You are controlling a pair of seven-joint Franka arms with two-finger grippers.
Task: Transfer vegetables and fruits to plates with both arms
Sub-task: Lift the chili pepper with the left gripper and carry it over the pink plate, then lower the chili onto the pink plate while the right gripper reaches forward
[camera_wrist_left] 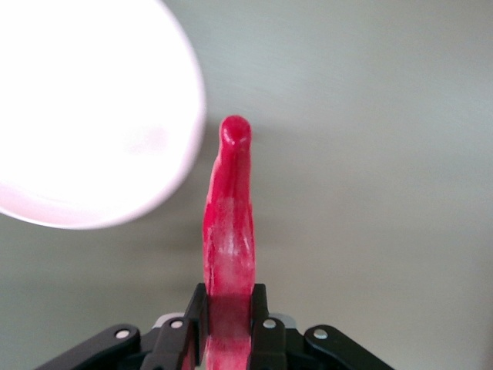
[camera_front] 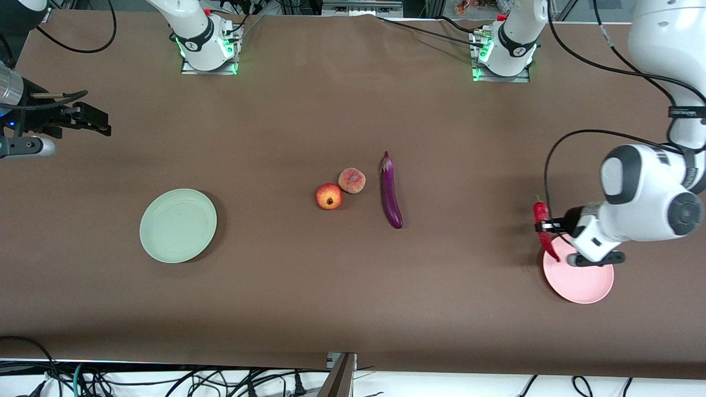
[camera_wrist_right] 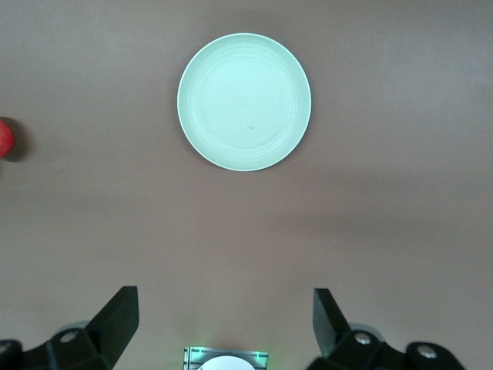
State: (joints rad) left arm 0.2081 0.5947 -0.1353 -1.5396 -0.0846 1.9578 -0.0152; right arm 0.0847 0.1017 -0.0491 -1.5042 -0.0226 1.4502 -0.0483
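The table (camera_front: 309,286) is lit evenly and fairly brightly from above in the front view, and only short, soft shadows are cast beside the green plate (camera_front: 178,225), the peach (camera_front: 352,180) and the eggplant (camera_front: 390,193). A darker band is seen along the table edge nearest the front camera. Green glow is thrown onto the metal mounts of both bases. In the left wrist view the pink plate (camera_wrist_left: 85,116) is blown out to near white, the cloth is rendered greyish green, and the chili (camera_wrist_left: 228,223) is shown soft, with pale glare on its skin. In the right wrist view the plate is sharp, and the corners are slightly darkened.
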